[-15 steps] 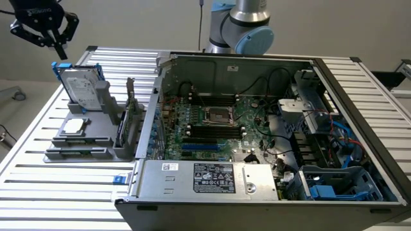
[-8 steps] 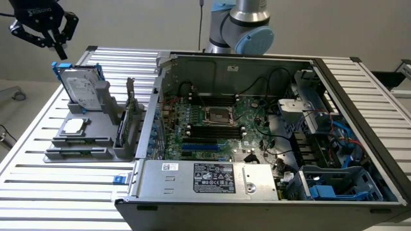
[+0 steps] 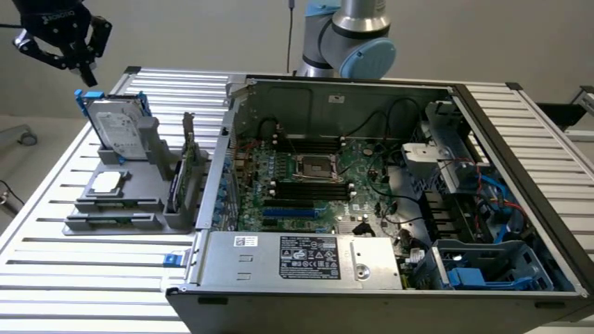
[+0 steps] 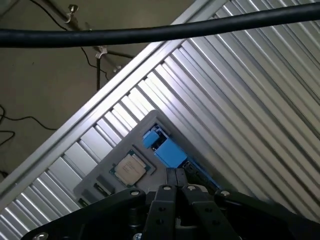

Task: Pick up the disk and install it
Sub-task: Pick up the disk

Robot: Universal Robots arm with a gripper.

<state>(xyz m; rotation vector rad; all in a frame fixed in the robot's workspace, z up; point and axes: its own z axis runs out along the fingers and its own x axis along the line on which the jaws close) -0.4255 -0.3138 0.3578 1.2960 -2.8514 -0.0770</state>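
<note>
The fingers (image 4: 171, 177) are pressing together, pinching nothing. The gripper (image 3: 86, 74) is hanging in the air just above the disk (image 3: 121, 129). The disk is standing on edge in a grey holder (image 3: 119, 209) on the slatted table (image 3: 55, 278), right beside the open computer case (image 3: 343, 90) — probably so its blue-framed top edge is offering itself to a grasp from above.

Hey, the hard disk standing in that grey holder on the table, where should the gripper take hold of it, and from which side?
Probably by its top edge, from straight above: the disk stands upright on edge in the grey holder, so its lower part sits sunk in the slot, while the blue-framed top stands free with both flat faces exposed.
</note>
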